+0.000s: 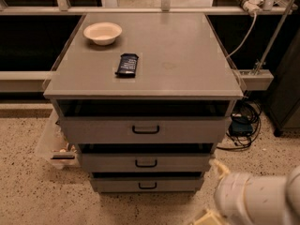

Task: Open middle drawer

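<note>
The grey cabinet [145,55] has three drawers. The middle drawer [108,163] is the low wide grey front second from the top, with a small black loop handle [146,163] at its centre. It sits flush with the others and looks shut. The taller top drawer [93,130] is above it and the lowest drawer [112,185] below. My arm's white link [255,196] shows at the bottom right, right of and below the drawers. The gripper itself is partly in view, cut off by the frame edge.
A white bowl [102,33] and a dark flat packet [127,64] lie on the cabinet top. A clear plastic bin [51,146] stands on the floor at the left. Cables [241,125] and a dark cabinet [286,97] are at the right.
</note>
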Tool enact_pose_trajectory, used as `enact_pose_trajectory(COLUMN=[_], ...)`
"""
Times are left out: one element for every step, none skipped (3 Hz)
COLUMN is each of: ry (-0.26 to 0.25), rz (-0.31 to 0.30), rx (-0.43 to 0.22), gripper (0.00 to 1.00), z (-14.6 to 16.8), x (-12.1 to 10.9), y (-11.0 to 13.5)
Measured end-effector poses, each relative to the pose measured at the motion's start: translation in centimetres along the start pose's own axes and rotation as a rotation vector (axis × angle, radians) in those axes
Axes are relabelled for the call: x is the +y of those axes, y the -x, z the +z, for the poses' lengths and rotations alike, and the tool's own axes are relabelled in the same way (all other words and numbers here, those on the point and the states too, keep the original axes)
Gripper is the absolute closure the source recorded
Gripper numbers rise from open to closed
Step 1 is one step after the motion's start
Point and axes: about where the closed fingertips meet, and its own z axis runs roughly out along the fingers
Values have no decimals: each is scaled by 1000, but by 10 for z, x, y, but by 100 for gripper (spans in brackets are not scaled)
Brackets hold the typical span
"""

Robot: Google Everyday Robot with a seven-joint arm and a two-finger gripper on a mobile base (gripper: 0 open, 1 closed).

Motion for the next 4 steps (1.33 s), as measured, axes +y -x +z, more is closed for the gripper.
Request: enact_pose_trajectory(ry=[96,97,61,28], rz=[123,146,186,191], rx=[47,34,29,-9], gripper=[0,0,0,0], z=[84,113,117,133], x=[18,12,-1,-44], y=[-78,-88,-98,-116])
